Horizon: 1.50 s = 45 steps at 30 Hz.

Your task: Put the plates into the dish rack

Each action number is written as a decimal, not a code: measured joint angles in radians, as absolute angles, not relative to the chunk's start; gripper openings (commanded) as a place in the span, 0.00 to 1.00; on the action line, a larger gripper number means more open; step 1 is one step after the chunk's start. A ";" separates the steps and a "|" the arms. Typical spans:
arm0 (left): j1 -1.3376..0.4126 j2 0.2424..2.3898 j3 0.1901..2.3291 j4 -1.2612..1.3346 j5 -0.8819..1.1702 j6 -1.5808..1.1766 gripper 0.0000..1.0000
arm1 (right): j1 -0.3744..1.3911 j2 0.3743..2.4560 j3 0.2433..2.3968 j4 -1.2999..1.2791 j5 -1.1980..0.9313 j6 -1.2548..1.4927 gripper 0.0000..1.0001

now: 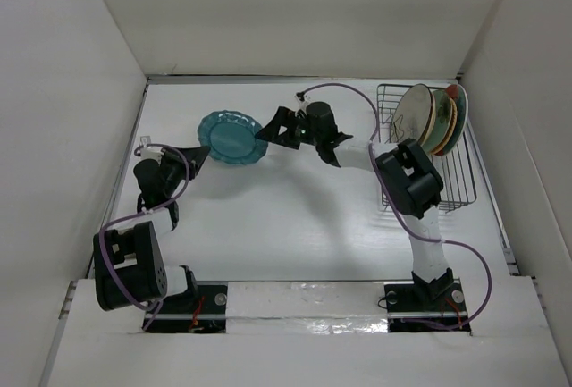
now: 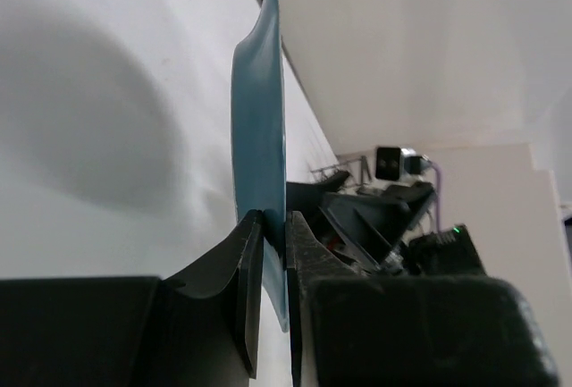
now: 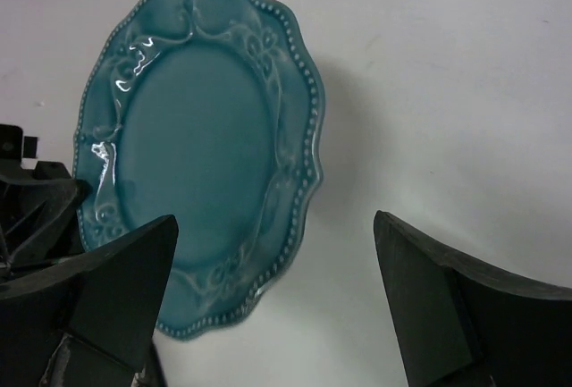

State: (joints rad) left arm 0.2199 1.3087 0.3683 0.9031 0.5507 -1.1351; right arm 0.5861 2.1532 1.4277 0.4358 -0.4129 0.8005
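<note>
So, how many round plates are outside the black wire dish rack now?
1: the scalloped dark teal plate, clamped in the left gripper, beside the open right gripper. The arms may hide others.

A robot lab test cell: plain white walls (image 1: 295, 21) box a white table (image 1: 286, 226); left arm (image 1: 130, 266) and right arm (image 1: 409, 181) bolted at 6 o'clock.

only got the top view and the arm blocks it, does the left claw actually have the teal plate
observer: yes, the left wrist view shows the left claw shut on the plate, clamping its rim edge-on
operator: ok and the right claw, is it gripping too
observer: no, the right wrist view shows the right claw wide open with nothing clamped, the plate's scalloped face just ahead of it
</note>
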 measured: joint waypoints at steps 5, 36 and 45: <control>0.206 1.290 0.347 1.015 0.622 -1.222 0.00 | 0.591 2.181 1.462 0.491 -0.480 0.847 0.91; -0.141 1.000 0.709 0.379 0.633 -0.665 0.77 | 0.316 1.499 1.301 0.020 0.072 0.397 0.00; -0.354 0.823 0.779 0.122 0.356 -0.350 0.82 | 0.212 1.509 1.473 -0.319 0.456 0.131 0.00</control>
